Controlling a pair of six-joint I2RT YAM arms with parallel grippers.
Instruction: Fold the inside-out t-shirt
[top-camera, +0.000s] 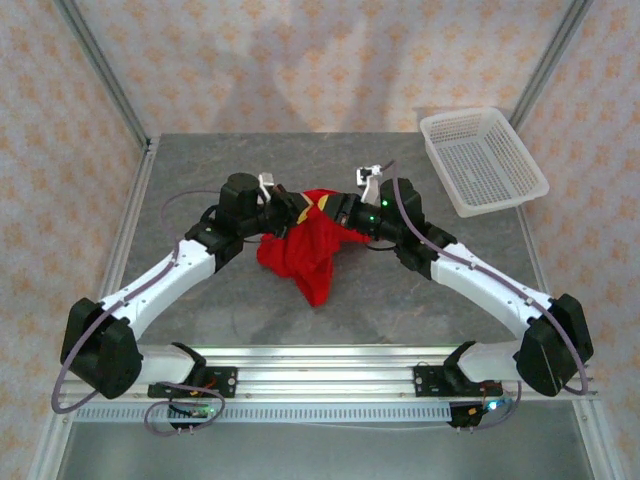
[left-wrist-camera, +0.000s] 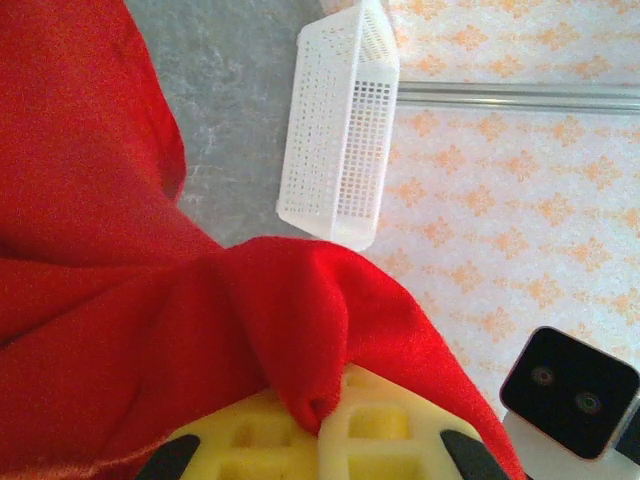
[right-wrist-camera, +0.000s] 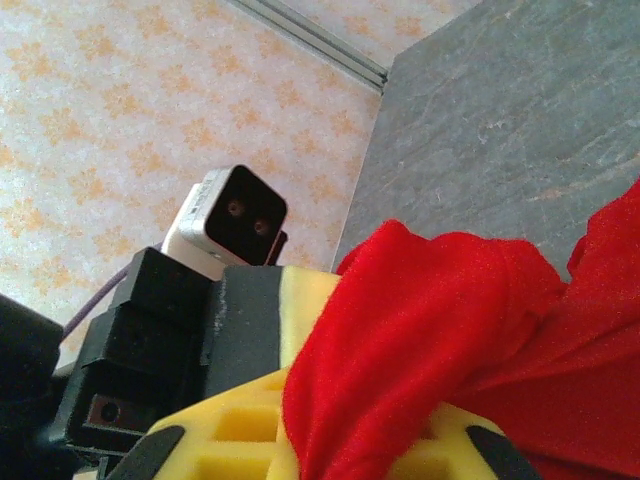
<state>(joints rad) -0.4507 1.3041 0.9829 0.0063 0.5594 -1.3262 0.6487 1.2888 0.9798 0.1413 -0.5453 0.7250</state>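
The bright red soft-fabric t-shirt (top-camera: 310, 250) is hanging in a bunched mass over the middle of the grey speckled worktop (top-camera: 200, 170), its upper edge gathered between the 2 arms and its lower end tapering toward the near side. Whether that tip is touching the worktop cannot be told.

The left gripper (top-camera: 297, 212) is pinching a fold of the t-shirt (left-wrist-camera: 120, 280), its yellow fingers (left-wrist-camera: 250, 440) closing tightly on the cloth. The right gripper (top-camera: 336, 210) is clamping another fold (right-wrist-camera: 430, 320) between its yellow fingers (right-wrist-camera: 240, 440). The 2 grippers are sitting near each other.

The white plastic mesh basket (top-camera: 460, 114) is standing at the far right corner, well apart from the t-shirt.
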